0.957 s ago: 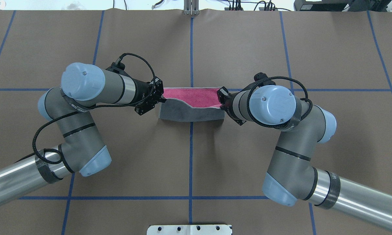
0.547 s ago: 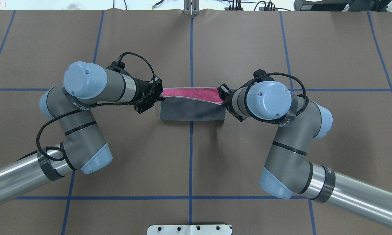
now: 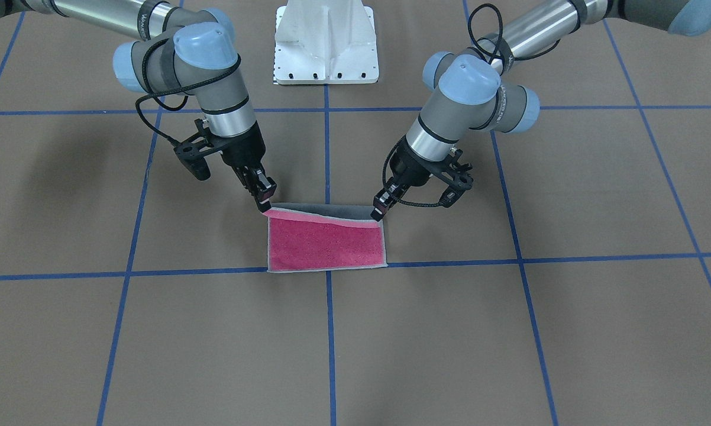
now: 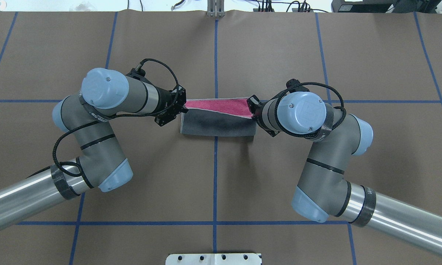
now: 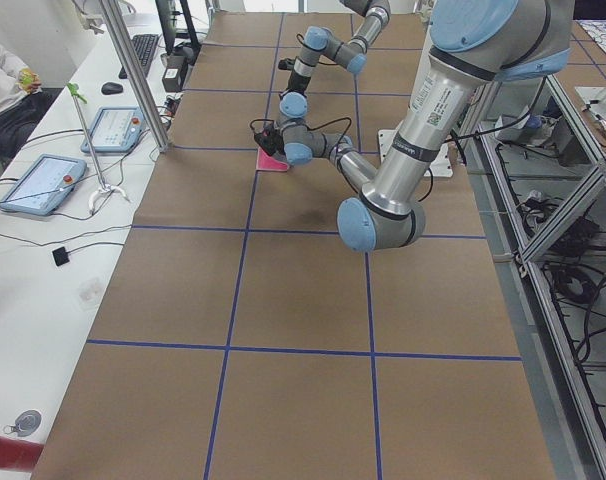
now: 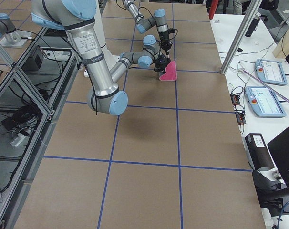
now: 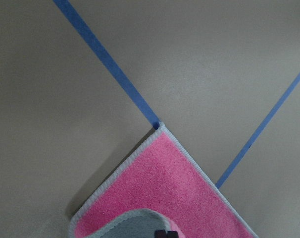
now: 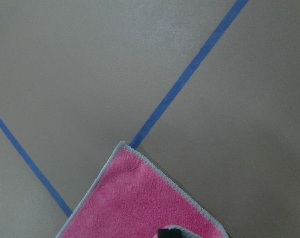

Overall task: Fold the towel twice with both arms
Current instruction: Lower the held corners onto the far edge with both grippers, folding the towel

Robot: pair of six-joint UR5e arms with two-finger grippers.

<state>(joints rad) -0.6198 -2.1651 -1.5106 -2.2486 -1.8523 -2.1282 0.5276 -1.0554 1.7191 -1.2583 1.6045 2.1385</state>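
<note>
Though part-hidden, towel (image 4: 217, 127) seemingly flatter now.

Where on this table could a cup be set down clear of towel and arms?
Free: the table beyond the towel, past the far blue line; and the stretch between the towel and the white base. Crowded: the towel's two ends, where the left gripper and right gripper pinch its corners.

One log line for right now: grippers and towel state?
phase: first fold, not closed | left gripper: shut on towel corner | right gripper: shut on other corner | towel: grey flap lifted over pink face
</note>
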